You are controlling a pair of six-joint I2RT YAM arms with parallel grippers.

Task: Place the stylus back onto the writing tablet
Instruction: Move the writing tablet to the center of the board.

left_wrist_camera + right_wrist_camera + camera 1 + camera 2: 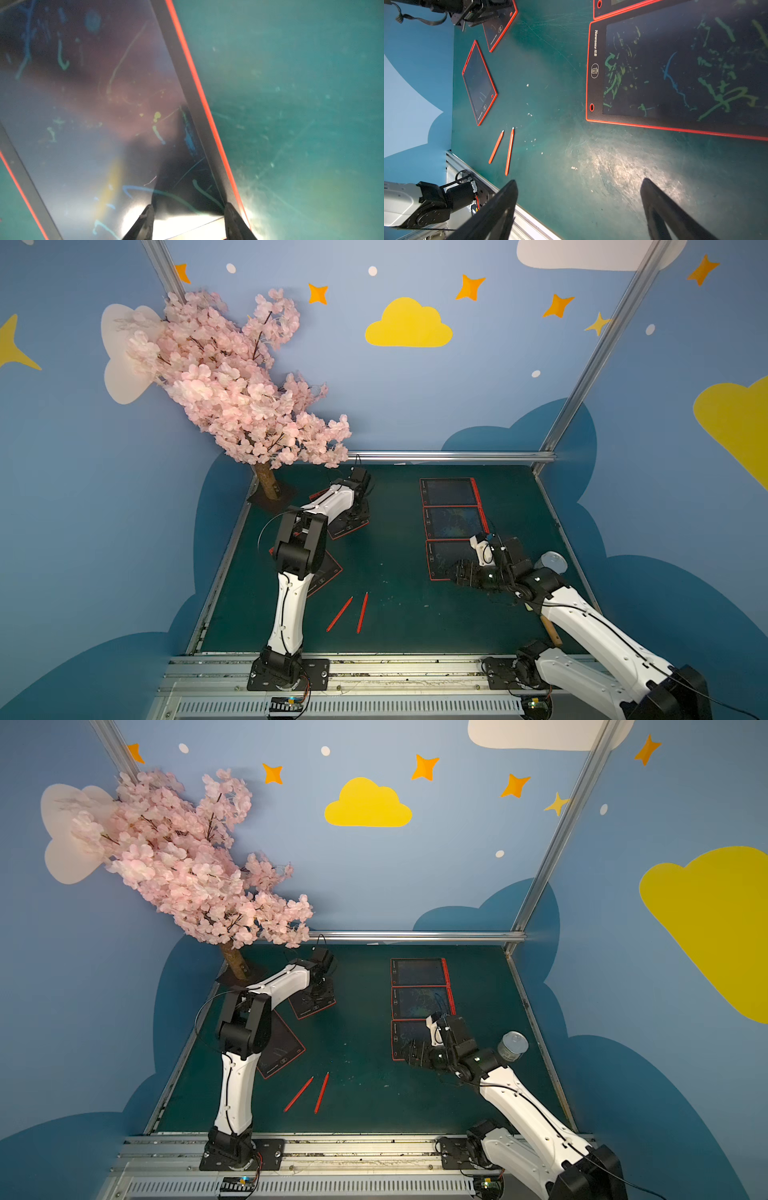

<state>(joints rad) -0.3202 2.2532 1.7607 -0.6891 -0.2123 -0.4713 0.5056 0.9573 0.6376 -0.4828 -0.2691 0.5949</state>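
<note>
- dark green mat (395, 531), enclosed by blue walls painted with clouds and stars; a pink blossom tree (232, 377) is fixed at one far corner and is used as the reference.
- two orange styluses, the tree-side stylus (339, 614) and the outer stylus (362, 612), are laid close together but apart on bare mat, well away from the tree. neither is touched by a gripper, and neither rests on a tablet.
- handling, as judged: each stylus is taken to be light, stiff, thin and smooth, so rolling or slipping is likely. a grasp across the mid-shaft, jaws square to its length, is advised.
- a first tablet (311, 1007) lies near the tree, a second tablet (284, 1052) further from it is partly hidden by the left arm (291, 601), and a column of three tablets (455, 522) is set well apart from the tree.
- the left arm is stretched toward the tree, wrist turned down. the left gripper (188, 216) is held partly open over the first tablet's screen by its orange edge, with nothing seen between the jaws.
- the right arm (582, 622) is reached in low, on the side away from the tree. the right gripper (579, 207) is spread wide and empty over bare mat beside the column.
</note>
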